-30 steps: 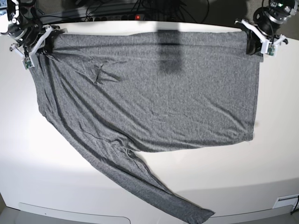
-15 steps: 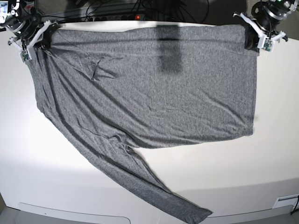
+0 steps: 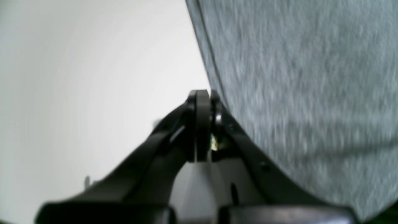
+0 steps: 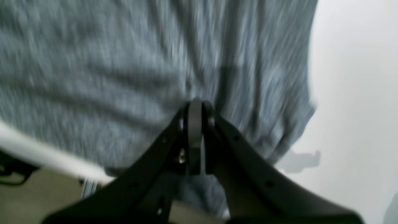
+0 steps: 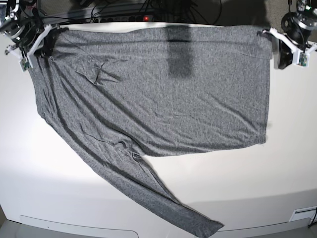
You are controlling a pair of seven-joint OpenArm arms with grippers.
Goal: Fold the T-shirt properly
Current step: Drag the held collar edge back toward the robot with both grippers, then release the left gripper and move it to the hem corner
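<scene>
The dark-grey T-shirt (image 5: pixel 163 94) lies spread flat over the white table (image 5: pixel 282 173), its far edge along the table's back edge. One long sleeve (image 5: pixel 148 191) runs diagonally toward the front. My left gripper (image 5: pixel 275 49) is shut and empty just right of the shirt's far right corner; in the left wrist view the gripper (image 3: pixel 202 95) has its jaws together at the cloth edge (image 3: pixel 298 87). My right gripper (image 5: pixel 49 43) is shut on the far left corner; in the right wrist view the gripper (image 4: pixel 196 105) is shut, with cloth (image 4: pixel 108 77) bunched around the jaws.
Cables and a power strip with a red light (image 5: pixel 145 18) lie behind the table's back edge. A white label-like fitting (image 5: pixel 303 214) sits at the front right corner. Bare table shows right of and in front of the shirt.
The left gripper has moved outward to the right without the shirt's corner, which stayed behind. The shirt's near hem and sleeve slid slightly toward the back. The right gripper barely moved.
</scene>
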